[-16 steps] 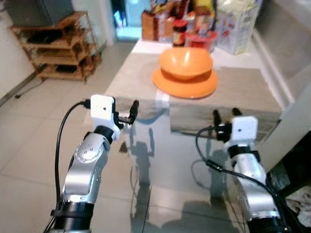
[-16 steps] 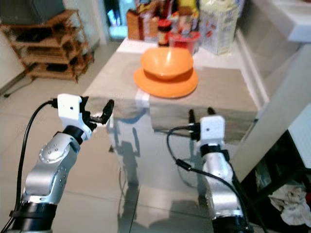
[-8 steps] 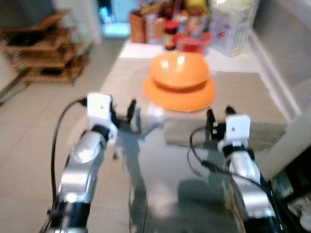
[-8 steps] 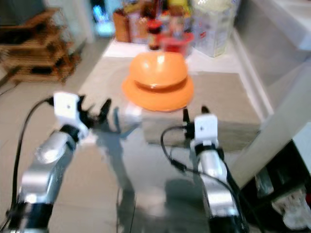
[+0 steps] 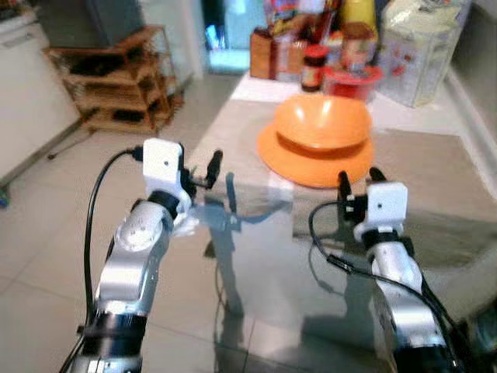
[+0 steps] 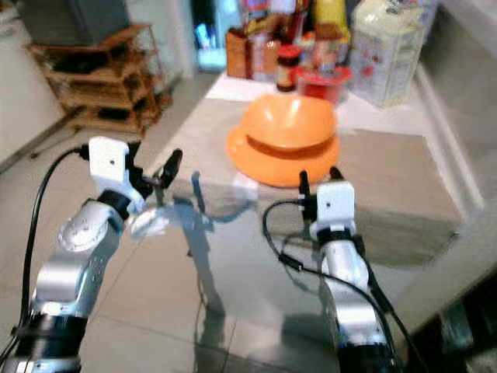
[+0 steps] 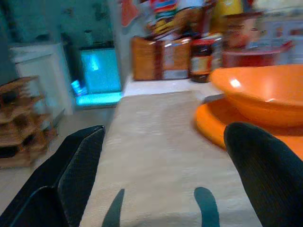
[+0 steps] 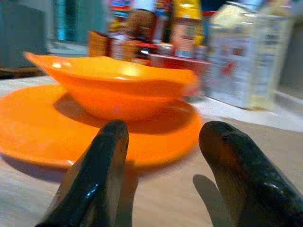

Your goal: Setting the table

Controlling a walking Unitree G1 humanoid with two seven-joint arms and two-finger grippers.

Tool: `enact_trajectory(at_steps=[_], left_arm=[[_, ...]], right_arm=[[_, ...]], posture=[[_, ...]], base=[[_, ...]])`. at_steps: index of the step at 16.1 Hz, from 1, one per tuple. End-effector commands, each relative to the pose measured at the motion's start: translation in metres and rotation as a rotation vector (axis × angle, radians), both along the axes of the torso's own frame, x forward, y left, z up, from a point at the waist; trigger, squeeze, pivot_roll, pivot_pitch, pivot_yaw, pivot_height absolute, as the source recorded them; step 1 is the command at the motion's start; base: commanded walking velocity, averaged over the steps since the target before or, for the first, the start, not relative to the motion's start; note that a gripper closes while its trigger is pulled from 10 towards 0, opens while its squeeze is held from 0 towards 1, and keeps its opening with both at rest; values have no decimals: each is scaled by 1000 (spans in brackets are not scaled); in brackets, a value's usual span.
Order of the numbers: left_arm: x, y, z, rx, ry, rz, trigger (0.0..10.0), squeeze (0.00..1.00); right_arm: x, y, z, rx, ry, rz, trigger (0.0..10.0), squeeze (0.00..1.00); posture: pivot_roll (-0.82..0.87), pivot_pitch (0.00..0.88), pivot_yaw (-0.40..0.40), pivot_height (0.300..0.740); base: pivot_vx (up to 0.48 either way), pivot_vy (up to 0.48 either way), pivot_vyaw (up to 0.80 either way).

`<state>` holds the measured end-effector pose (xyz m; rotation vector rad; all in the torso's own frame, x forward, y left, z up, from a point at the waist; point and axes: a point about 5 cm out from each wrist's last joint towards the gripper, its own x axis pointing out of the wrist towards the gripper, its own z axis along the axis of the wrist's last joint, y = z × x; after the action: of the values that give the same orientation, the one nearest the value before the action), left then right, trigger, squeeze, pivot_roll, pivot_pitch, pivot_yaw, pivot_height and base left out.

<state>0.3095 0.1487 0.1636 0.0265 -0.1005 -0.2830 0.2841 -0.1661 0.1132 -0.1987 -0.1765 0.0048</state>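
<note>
Orange bowl (image 5: 323,123) sits in an orange plate (image 5: 314,159) on the table (image 5: 435,186), just beyond the right pincer (image 5: 357,179), whose fingers are spread. Left pincer (image 5: 203,172), also spread, hovers at the table's near-left edge. Jars and packages (image 5: 342,47) stand beyond the bowl.

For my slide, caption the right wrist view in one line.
Open right pincer faces an orange bowl sitting on an orange plate.
</note>
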Motion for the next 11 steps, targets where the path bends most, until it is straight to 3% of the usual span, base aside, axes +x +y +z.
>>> enact_trajectory(at_steps=[1,3,8,11], left_arm=[[3,-4,5,2,-14,-20,10000,0],[1,-6,2,-2,0,-24,10000,0],[3,-5,-3,-15,39,-24,10000,0],[7,-2,10,-12,3,3,10000,0]], right_arm=[[-1,-5,1,5,3,-25,10000,0],[-2,-6,1,-17,-2,-32,10000,0],[-2,-5,4,-39,-19,-26,10000,0],[2,0,19,-55,-72,-6,10000,0]], posture=[[-121,0,78,740],[-122,0,78,740],[-125,0,80,740],[-124,0,84,740]], base=[[0,0,-763],[0,0,-675],[0,0,0],[0,0,0]])
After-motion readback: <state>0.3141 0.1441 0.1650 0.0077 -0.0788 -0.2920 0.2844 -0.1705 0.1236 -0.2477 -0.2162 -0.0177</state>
